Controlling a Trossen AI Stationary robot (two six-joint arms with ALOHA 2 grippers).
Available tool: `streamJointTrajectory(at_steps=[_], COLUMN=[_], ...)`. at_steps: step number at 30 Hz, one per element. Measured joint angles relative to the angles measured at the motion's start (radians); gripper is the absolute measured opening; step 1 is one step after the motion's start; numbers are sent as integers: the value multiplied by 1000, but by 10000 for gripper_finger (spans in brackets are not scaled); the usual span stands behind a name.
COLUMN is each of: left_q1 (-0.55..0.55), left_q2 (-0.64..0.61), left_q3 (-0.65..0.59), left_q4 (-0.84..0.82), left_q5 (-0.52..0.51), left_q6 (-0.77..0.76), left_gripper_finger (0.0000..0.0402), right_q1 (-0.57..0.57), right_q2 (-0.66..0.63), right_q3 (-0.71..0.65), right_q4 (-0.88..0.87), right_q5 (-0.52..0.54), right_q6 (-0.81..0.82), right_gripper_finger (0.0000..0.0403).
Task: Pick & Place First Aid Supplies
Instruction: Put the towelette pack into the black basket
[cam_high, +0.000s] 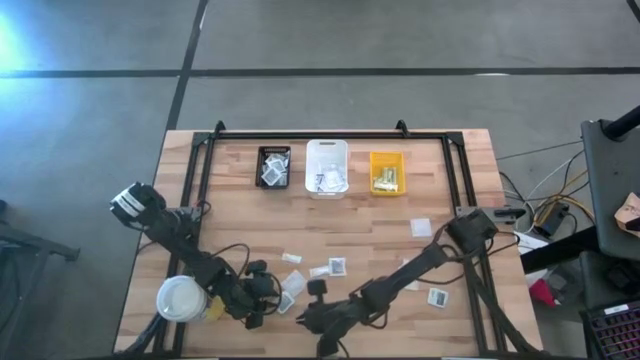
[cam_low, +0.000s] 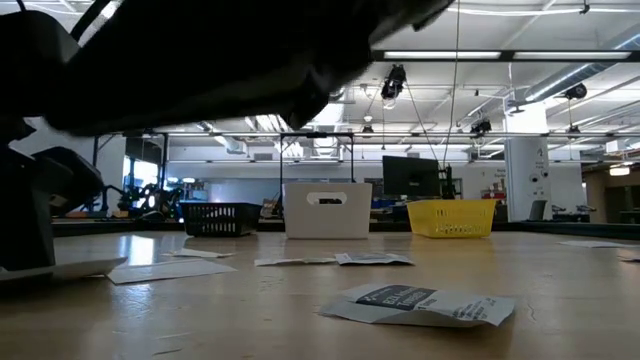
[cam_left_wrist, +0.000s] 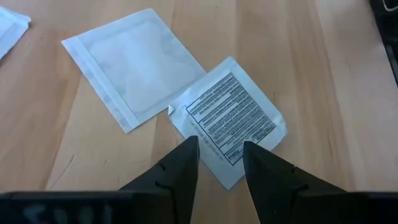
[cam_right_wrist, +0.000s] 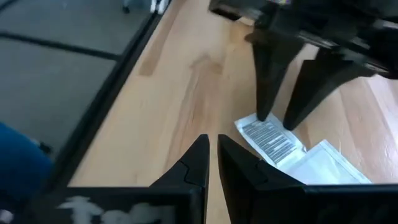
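Observation:
Two first aid packets lie flat and side by side on the wood near the table's front edge: a white square with printed text (cam_left_wrist: 229, 118) and a plain white one (cam_left_wrist: 134, 65). My left gripper (cam_left_wrist: 219, 148) is open. It points slantwise down at the printed packet's near corner, one finger on each side of that corner. My right gripper (cam_right_wrist: 212, 144) hovers close by, toward the table's right. It is shut with nothing in it and looks at the left gripper's fingers (cam_right_wrist: 268, 81) and the printed packet (cam_right_wrist: 268, 138). My left gripper comes slanting down from above onto the printed packet's near corner (cam_left_wrist: 221, 163). I cannot tell whether its fingertips touch the paper. The packet lies flat on the table.
A black bin (cam_high: 273, 165), a white bin (cam_high: 327, 167) and a yellow bin (cam_high: 387, 172) stand in a row at the far edge. A white-lidded cup (cam_high: 181, 298) stands beside my left arm. More packets (cam_high: 337, 266) (cam_high: 437, 296) (cam_high: 421, 227) lie scattered mid-table.

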Motion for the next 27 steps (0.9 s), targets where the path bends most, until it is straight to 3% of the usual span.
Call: streamJointTrajectory(at_steps=[8,15,20,27], left_q1=[0,0,0,0], left_q2=[2,3,3,5], left_q3=[0,0,-2,-2], left_q4=[-2,-3,10,21], left_q5=[1,4,5,6], left_q6=[-13,-13,-33,-86], left_gripper_finger=[142,142,142,142], right_q1=[-3,-12,-24,-36], right_q2=[27,26,57,64], right_q3=[3,3,4,4], right_q4=[13,2,-2,3], right_q5=[32,33,99,121], right_q6=[-240,-535,-789,-868], right_gripper_finger=[42,93,125,134])
